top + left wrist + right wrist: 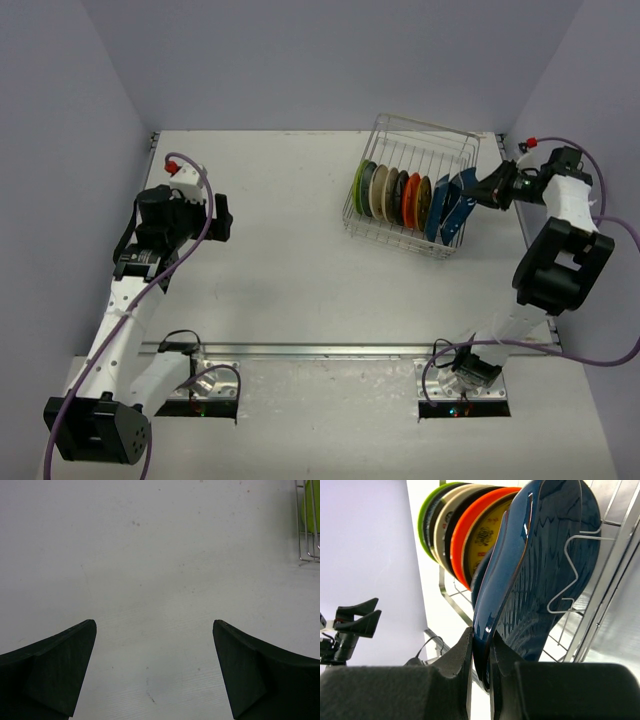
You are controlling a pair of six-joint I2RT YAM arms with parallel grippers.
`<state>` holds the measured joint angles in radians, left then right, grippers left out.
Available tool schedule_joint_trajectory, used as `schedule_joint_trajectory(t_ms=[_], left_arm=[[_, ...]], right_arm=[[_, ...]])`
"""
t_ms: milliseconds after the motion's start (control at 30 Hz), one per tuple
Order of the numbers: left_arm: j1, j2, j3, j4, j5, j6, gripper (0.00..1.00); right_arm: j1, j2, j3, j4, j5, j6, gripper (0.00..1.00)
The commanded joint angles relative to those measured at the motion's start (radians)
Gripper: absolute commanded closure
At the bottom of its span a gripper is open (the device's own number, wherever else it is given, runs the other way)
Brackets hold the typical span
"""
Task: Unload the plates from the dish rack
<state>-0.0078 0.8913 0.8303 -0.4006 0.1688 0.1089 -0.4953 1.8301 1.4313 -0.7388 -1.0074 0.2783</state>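
Top external view: the dish rack (pixel 420 150), silver wire w/ thin upright dividers, stands on the table (pixel 280 260) in the far right part. In it the plates (pixel 393 196) stand on edge in one tight row. The lime green plate (pixel 359 185) is at the left end, then black, cream, black, the orange plate (pixel 410 200) and brownish-yellow. The dark blue plate (pixel 440 210) leans at the right end.

Right wrist view: the right end effector (pixel 481 650) is pinching the lower rim of the dark blue plate. This plate is glossy and long in shape, not round, and a wire divider crosses in front of it.

Left wrist view: the left end effector (pixel 154 625) is spread wide above bare table w/ nothing btw. the fingers. It is well apart from the rack; only a rack corner shows at top right.
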Motion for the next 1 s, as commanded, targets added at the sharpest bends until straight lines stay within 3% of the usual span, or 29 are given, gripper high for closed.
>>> schedule_joint_trajectory(t_ms=[0, 300, 533, 667, 800, 967], left_arm=[[-0.006, 0.001, 0.033, 0.031, 0.011, 0.012, 0.00], [-0.006, -0.005, 0.035, 0.035, -0.002, 0.010, 0.00], [-0.006, -0.039, 0.051, 0.046, 0.008, -0.013, 0.00], [-0.006, -0.048, 0.099, 0.035, 0.043, -0.059, 0.00], [-0.006, -0.048, 0.160, 0.009, 0.091, -0.085, 0.00], [-0.006, -0.035, 0.254, -0.069, 0.203, -0.076, 0.00]], right_arm=[[-0.002, -0.135, 0.093, 0.025, -0.123, 0.046, 1.00], [0.000, -0.235, 0.172, -0.020, 0.027, 0.039, 1.00], [0.048, -0.299, 0.206, -0.053, -0.016, -0.078, 1.00], [0.186, -0.369, 0.218, -0.097, 0.062, -0.295, 1.00], [0.411, -0.438, 0.207, -0.096, 0.246, -0.481, 1.00], [0.712, -0.513, 0.159, -0.071, 0.453, -0.832, 1.00]])
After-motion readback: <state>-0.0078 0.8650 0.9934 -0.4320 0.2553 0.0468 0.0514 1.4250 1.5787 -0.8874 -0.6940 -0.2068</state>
